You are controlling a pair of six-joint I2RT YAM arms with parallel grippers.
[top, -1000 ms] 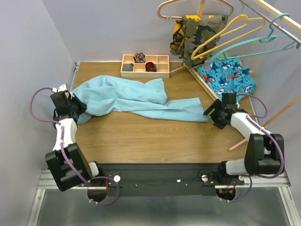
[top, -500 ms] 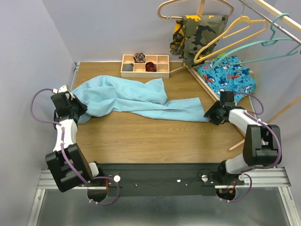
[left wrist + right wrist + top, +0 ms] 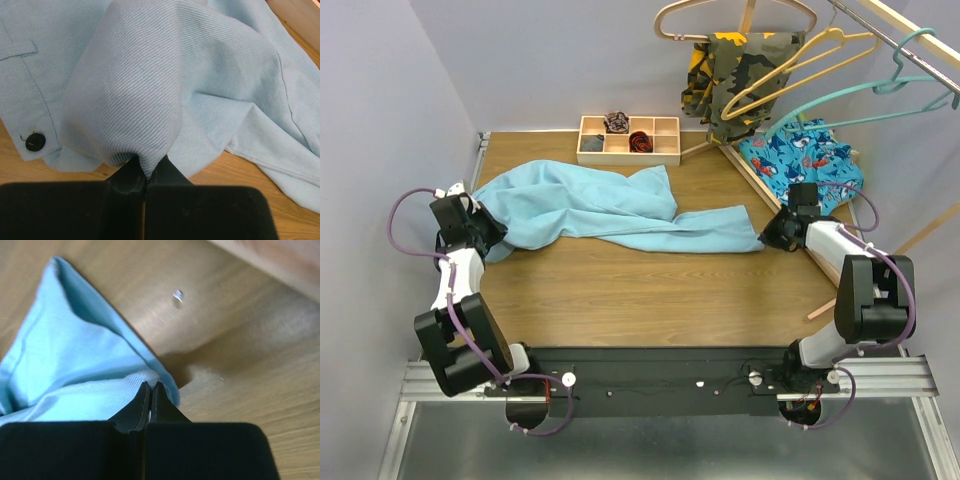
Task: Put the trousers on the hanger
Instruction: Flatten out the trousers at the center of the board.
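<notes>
The light blue trousers point(image 3: 595, 210) lie spread across the wooden table from left to right. My left gripper point(image 3: 483, 232) is shut on the waist end at the left; its wrist view shows a bunched fold of the trousers point(image 3: 150, 85) pinched between the jaws of the gripper point(image 3: 146, 170), with a black button point(image 3: 34, 142) nearby. My right gripper point(image 3: 767, 237) is shut on the leg hem at the right, and the hem of the trousers point(image 3: 100, 375) is squeezed between the closed fingertips of the gripper point(image 3: 150, 390). The teal hanger point(image 3: 860, 95) hangs on the rail at the upper right.
A yellow hanger point(image 3: 790, 70) and a camouflage garment point(image 3: 735, 70) hang beside the teal one. A shark-print cloth point(image 3: 805, 160) lies at the right under the rail. A wooden compartment tray point(image 3: 628, 140) stands at the back. Slanted wooden rack legs point(image 3: 745, 170) run beside my right arm.
My right gripper moved slightly at the trouser leg's hem and closed on it. The left gripper kept its grip and place.
</notes>
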